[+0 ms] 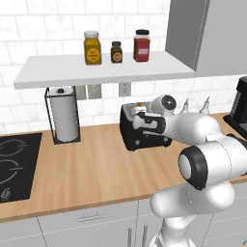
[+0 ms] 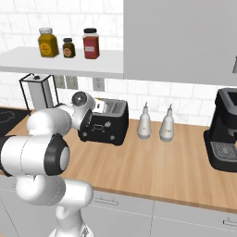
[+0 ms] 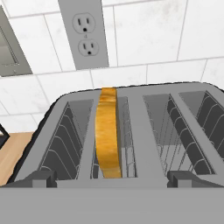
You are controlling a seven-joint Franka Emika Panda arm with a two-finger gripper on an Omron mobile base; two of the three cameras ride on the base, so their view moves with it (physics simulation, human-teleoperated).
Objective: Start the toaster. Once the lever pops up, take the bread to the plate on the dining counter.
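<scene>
A: While the hand (image 3: 112, 181) hovered over the toaster (image 3: 131, 131), how did its fingers stand?
B: Spread wide, holding nothing. The bread (image 3: 107, 131) stood upright in a slot just ahead, left of centre.

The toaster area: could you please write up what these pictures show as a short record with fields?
toaster: black, on the wood counter against the tiled wall
bread: one slice standing on edge in a slot, crust up
gripper: open, just above the toaster's top, holding nothing
right of toaster: two white bottles, then a black coffee machine
left of toaster: paper towel roll in a wire holder, cooktop
shelf: three jars
</scene>
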